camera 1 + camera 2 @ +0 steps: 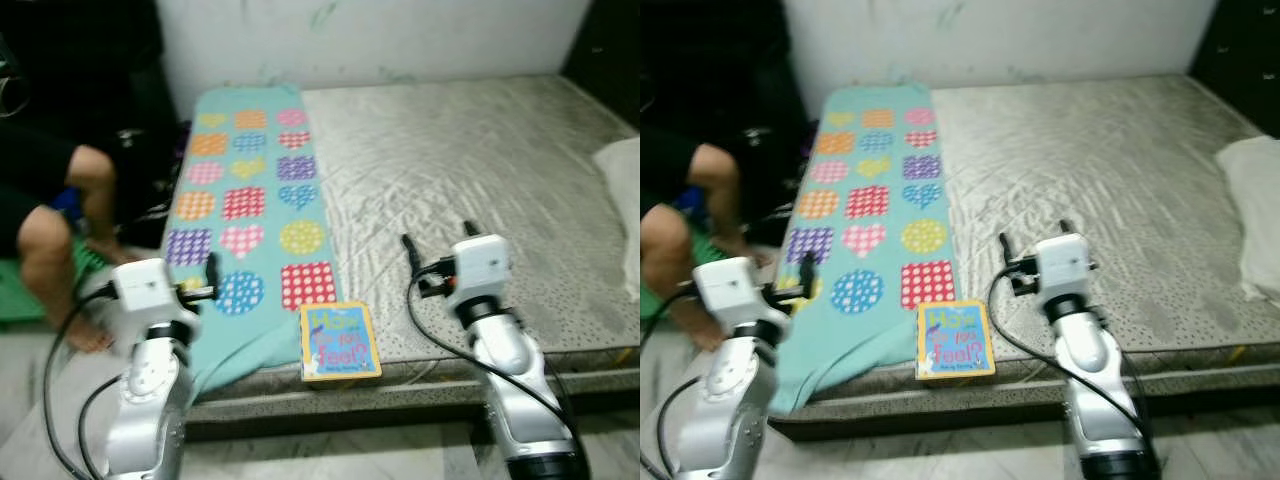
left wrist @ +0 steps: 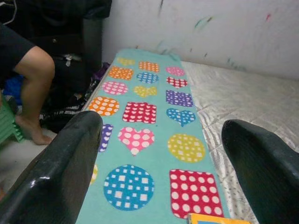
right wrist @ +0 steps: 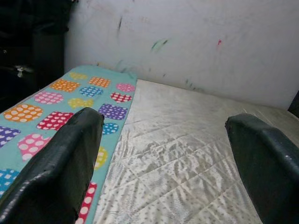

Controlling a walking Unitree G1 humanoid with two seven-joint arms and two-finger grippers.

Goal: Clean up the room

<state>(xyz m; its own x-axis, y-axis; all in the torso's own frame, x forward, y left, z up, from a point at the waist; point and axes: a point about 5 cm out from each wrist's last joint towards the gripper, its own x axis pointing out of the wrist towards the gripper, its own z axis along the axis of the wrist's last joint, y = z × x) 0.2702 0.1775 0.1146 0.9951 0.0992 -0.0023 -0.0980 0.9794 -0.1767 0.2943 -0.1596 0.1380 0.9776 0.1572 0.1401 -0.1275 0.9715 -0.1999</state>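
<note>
Left eye view: a picture book (image 1: 340, 342) lay at the mattress (image 1: 480, 170) front edge, at six o'clock from the patterned blanket (image 1: 250, 200); the left tool (image 1: 212, 272) hovered at nine o'clock of the book, the right tool (image 1: 410, 252) at two o'clock.
Right eye view: a white pillow (image 1: 1255, 210) lay at three o'clock; a seated person's leg (image 1: 680, 250) was at nine o'clock.
Left wrist view: the left tool's fingers (image 2: 65, 163) stood wide, holding nothing; the book's corner (image 2: 217, 219) peeked near them.
Right wrist view: the right tool's fingers (image 3: 60, 163) stood wide, empty, over blanket and mattress.
Handling: the book looked light, stiff, thin and glossy, likely slippery; pinching its overhanging front edge seemed best.
</note>
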